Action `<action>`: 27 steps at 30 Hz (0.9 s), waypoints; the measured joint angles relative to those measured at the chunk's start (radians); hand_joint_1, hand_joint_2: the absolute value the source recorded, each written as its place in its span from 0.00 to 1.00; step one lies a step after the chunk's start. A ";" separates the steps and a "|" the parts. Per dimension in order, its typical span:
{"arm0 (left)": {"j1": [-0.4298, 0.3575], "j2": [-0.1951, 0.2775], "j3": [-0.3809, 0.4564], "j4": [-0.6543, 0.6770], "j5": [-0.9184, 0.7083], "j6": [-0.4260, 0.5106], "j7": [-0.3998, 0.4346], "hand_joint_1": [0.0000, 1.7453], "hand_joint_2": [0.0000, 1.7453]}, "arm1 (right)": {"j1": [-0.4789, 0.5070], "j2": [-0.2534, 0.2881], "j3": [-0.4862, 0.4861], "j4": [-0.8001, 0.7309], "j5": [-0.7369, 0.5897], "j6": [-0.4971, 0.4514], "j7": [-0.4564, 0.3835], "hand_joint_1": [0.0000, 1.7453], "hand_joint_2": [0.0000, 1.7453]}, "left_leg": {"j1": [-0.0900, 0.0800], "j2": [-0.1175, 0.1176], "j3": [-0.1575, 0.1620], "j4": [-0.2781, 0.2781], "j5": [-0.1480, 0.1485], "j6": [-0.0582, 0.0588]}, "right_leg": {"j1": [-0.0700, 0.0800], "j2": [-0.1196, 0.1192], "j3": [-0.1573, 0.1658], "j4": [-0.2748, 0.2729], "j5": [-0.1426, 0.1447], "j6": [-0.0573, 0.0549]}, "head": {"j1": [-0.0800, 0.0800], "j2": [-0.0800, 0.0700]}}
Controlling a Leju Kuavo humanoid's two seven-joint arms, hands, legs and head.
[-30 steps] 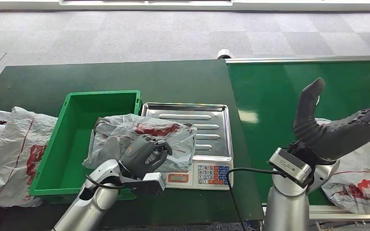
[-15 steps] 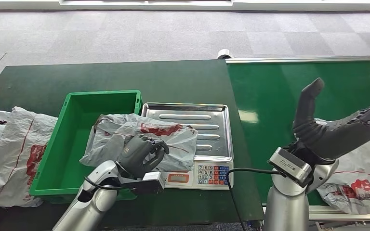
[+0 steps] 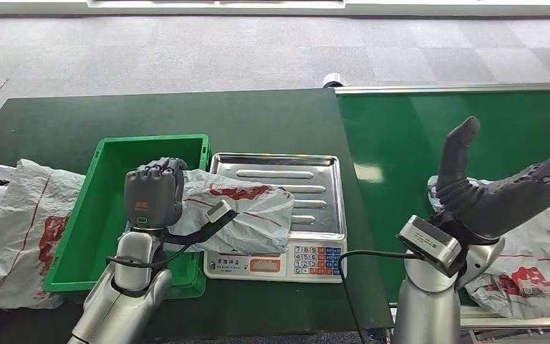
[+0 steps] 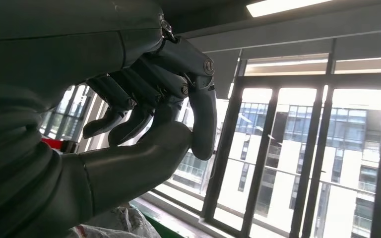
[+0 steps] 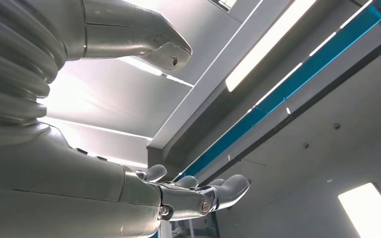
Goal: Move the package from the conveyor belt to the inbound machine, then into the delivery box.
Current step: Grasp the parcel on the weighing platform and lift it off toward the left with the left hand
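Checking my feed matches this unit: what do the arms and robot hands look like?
Silver tubular arms. Each robot hand, left and right, is dark grey with a ribbed cover. A silver camera block and black cable sit at the right wrist.

i see a dark green table (image 3: 258, 118) carrying a green bin (image 3: 107, 208) near its front left part and a scale (image 3: 286, 215) with a steel tray just to the bin's right, close to the table's front edge. a grey package with red print (image 3: 240, 208) lies across the scale's tray and over the bin's right rim. more grey bags (image 3: 14, 229) hang over the table's left edge. against the table's right edge runs a brighter green conveyor belt (image 3: 401, 143), with another grey bag (image 3: 537, 265) near its front right corner.
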 joint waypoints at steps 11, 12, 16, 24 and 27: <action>-0.073 0.075 -0.078 0.054 0.000 -0.022 0.302 0.00 1.00 | 0.000 0.000 0.000 -0.002 0.032 0.000 0.039 0.00 1.00 | 0.000 0.000 0.000 0.000 0.000 0.000 | 0.000 0.001 0.000 0.000 0.000 0.000 | 0.000 0.000; -0.077 0.080 -0.088 0.057 0.000 -0.013 0.313 0.00 1.00 | 0.000 0.000 0.000 -0.002 0.035 0.000 0.043 0.00 1.00 | 0.000 0.000 0.000 0.000 0.000 0.000 | 0.000 0.001 0.000 0.000 0.000 0.000 | 0.000 0.000; -0.064 0.069 -0.078 0.052 0.076 0.104 0.154 0.00 1.00 | 0.000 0.000 0.000 -0.003 0.047 0.000 0.057 0.00 1.00 | 0.000 0.000 0.000 0.000 0.000 0.000 | 0.000 0.000 0.000 0.000 0.000 0.000 | 0.000 0.000; -0.014 0.011 0.013 -0.011 0.373 0.181 -0.143 0.00 1.00 | 0.000 0.000 0.000 -0.003 0.042 0.000 0.050 0.00 1.00 | 0.000 0.000 0.000 0.000 0.000 0.000 | 0.000 0.000 0.000 0.000 0.000 0.000 | 0.000 0.000; -0.007 0.000 0.026 -0.024 0.387 0.180 -0.156 0.00 1.00 | 0.000 0.000 0.000 -0.003 0.040 0.000 0.046 0.00 1.00 | 0.000 0.000 0.000 0.000 0.000 0.000 | 0.000 0.000 0.000 0.000 0.000 0.000 | 0.000 0.000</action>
